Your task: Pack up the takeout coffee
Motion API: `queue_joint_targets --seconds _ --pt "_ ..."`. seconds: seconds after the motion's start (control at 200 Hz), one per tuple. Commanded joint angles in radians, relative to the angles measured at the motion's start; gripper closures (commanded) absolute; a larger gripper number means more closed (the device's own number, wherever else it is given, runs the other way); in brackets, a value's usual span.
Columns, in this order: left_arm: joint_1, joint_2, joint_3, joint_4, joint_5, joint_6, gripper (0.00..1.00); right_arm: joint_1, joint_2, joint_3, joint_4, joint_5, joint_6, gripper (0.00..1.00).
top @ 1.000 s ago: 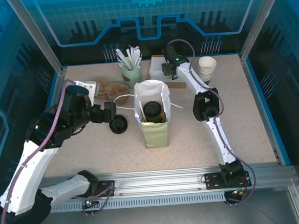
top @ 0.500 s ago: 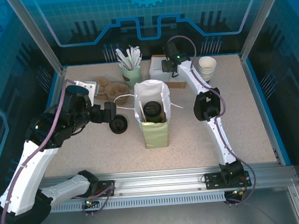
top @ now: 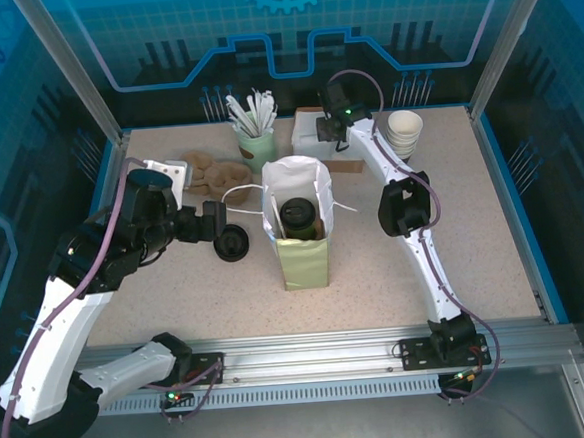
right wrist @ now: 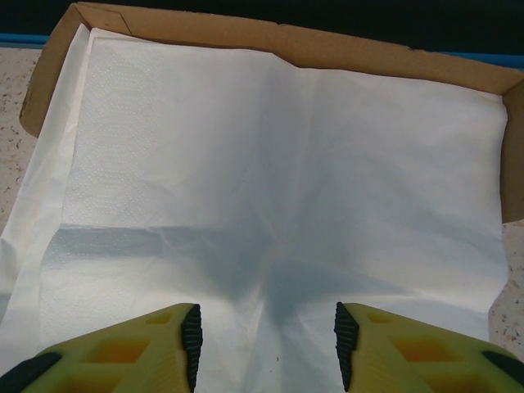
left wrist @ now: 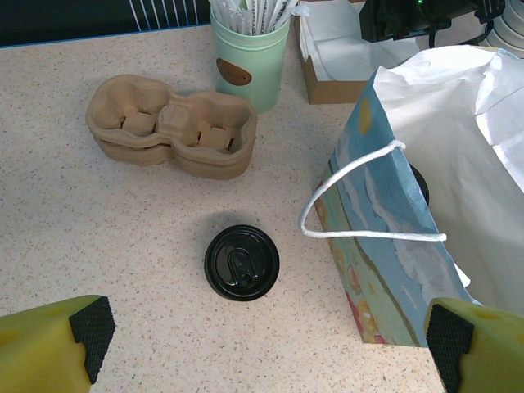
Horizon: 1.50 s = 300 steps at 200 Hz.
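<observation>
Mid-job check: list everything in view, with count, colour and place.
paper bag: one, pale green outside, white inside, table centre, standing open
takeout coffee: one, dark cup, black lid, upright inside the bag
loose lid: one, black, flat on the table left of the bag
cup carriers: nested stack, count unclear, brown, back left
straw cup: one, mint green, holding white wrapped sticks, back centre
napkin box: one, brown cardboard, white napkins inside, back
empty cups: one stack, white, back right
left gripper: open, above the loose lid
right gripper: open, over the napkins
</observation>
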Motion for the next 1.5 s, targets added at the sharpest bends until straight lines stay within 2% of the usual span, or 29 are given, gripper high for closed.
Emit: queue_joint_targets --seconds 0.0,0.17,0.57,0.85,1.011,1.246,1.496 --pt "0.008 -0.014 -0.020 0.010 0.004 -0.013 0.01 -0.006 0.037 -0.013 -0.015 0.007 0.021 0.52" --pt "0.008 -0.019 -0.023 0.010 0.006 -0.014 0.01 -0.006 0.043 -0.028 -0.018 0.004 0.029 0.53" --pt "0.008 -0.025 -0.029 0.011 0.012 -0.022 0.01 -0.007 0.042 -0.034 -0.018 0.002 0.030 0.65" --pt "0.008 -0.034 -0.030 0.008 0.013 -0.023 0.01 -0.009 0.050 -0.036 -0.018 0.002 0.033 0.65" --pt "0.008 -0.036 -0.030 0.010 0.013 -0.024 0.01 -0.009 0.053 -0.035 -0.017 0.000 0.035 0.68" --pt "0.008 -0.039 -0.034 0.009 0.018 -0.029 0.01 -0.010 0.050 -0.036 -0.016 0.001 0.035 0.77" --pt "0.008 -0.040 -0.034 0.009 0.018 -0.029 0.01 -0.011 0.020 -0.025 -0.022 0.005 0.037 0.95"
